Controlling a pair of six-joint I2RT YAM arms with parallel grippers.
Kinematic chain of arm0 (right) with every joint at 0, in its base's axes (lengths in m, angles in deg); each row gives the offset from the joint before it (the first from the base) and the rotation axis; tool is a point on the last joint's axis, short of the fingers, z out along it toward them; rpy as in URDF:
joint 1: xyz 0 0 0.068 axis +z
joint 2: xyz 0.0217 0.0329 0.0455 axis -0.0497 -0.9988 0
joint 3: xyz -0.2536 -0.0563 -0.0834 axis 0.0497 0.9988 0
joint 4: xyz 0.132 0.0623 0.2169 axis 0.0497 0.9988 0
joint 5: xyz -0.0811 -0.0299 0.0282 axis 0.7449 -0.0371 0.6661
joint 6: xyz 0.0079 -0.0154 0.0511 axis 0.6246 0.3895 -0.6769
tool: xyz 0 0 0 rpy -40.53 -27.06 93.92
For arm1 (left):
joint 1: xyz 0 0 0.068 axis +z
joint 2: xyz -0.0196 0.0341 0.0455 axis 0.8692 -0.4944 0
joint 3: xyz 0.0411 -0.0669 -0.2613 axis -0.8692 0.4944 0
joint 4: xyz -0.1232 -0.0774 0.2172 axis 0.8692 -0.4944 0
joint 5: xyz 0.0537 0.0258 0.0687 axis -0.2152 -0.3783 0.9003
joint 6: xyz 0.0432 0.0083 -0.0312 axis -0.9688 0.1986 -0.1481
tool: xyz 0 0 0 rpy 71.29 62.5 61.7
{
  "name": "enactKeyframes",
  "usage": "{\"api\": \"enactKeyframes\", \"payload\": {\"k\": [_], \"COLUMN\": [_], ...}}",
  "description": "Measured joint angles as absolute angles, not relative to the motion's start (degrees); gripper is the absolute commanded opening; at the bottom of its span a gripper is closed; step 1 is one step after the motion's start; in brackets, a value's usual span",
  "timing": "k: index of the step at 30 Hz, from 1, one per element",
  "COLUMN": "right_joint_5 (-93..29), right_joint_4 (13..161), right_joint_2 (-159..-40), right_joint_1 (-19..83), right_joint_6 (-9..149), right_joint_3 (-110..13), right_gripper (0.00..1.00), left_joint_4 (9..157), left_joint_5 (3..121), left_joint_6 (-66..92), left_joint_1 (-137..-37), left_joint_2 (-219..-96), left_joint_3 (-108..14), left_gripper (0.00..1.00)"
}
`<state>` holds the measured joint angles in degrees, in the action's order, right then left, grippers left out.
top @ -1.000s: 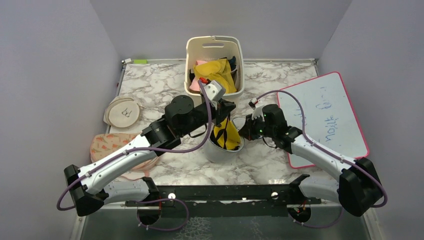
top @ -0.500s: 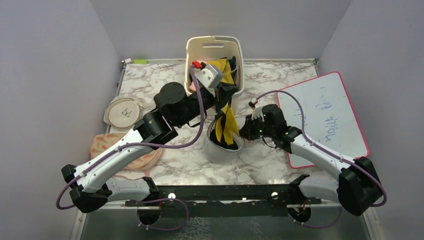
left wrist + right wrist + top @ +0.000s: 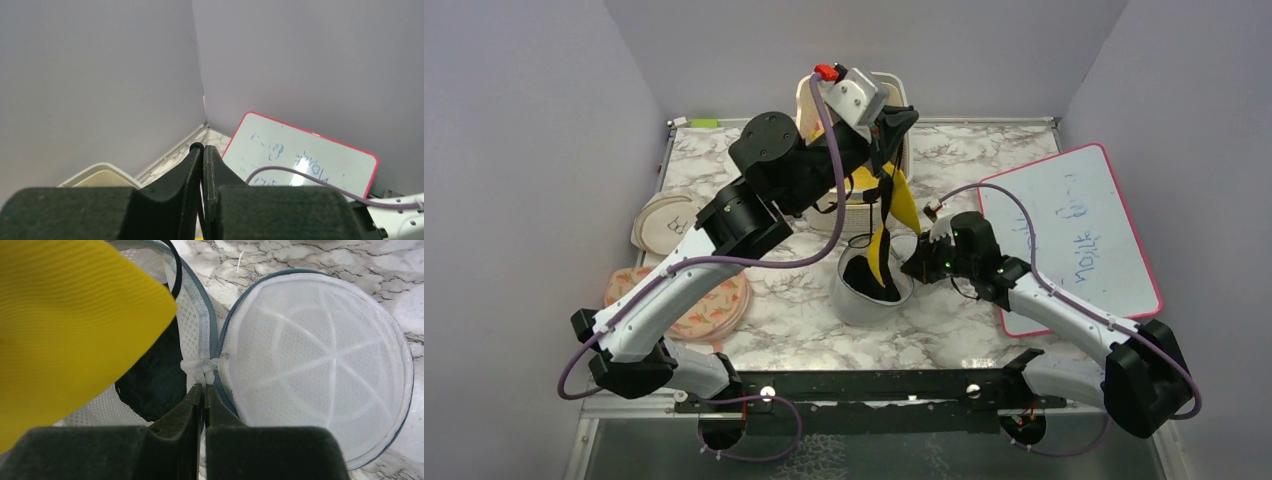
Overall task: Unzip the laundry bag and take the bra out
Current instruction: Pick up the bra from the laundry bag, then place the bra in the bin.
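- The laundry bag (image 3: 854, 305) sits centre frame in the top view. It is unzipped, and its round mesh lid (image 3: 320, 365) is flopped open to the right on the marble table (image 3: 774, 335).
- A separate black item is down inside the bag. A thin black strap (image 3: 883, 200) runs up and out toward the top of the frame.
- The yellow bra (image 3: 905, 205) hangs alongside that strap.
- The left gripper (image 3: 894, 122) is high over the cream basket (image 3: 890, 77) at upper centre. Its jaws are pinched tight on the top of the hanging strap and cloth.
- The right gripper (image 3: 202, 390) is low, just right of the bag. It is clamped on the white tab where the lid meets the rim, pinning the bag down.
- The step in hand, as I read it, is drawing the bra clear of the bag. It's not out yet, with its lower end still at the bag mouth.
- To do it well, lift straight up rather than sideways, so the fabric doesn't snag the zip trim.
- The right-hand hold matters here, because a light mesh bag could ride up with the load.
- A pinch on a thin strap may slip or stretch, so a steady pull is safer than a jerk.
- Once clear, carry it away from the bag mouth, toward the cream basket rather than the whiteboard (image 3: 1074, 230) at right.
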<state>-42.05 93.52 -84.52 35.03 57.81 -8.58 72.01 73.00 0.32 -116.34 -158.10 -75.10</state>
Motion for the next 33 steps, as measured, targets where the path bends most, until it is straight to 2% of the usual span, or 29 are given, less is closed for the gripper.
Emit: {"api": "enactKeyframes", "payload": {"k": [11,22,27,33], "right_joint_5": [-42.1,-42.1,-42.0,-42.0], "right_joint_4": [93.3,93.1,93.1,93.6], "right_joint_2": [-84.1,-82.0,-81.4,-81.5], "right_joint_1": [35.0,35.0,35.0,35.0], "right_joint_6": [57.7,57.7,57.7,57.4], "right_joint_3": [-8.2,-7.1,-7.1,-7.8], "right_gripper": [0.01,0.01,0.01,0.01], "left_joint_4": [69.3,76.0,78.1,79.8], "left_joint_5": [74.8,74.7,74.0,72.0], "left_joint_6": [-2.9,-6.2,-5.2,-1.2], "left_joint_1": [-112.7,-106.4,-103.7,-100.4], "left_joint_2": [-171.7,-180.0,-183.2,-184.4], "left_joint_3": [-98.0,-111.6,-111.8,-105.9], "left_gripper": [0.0,0.0,0.0,0.0]}}
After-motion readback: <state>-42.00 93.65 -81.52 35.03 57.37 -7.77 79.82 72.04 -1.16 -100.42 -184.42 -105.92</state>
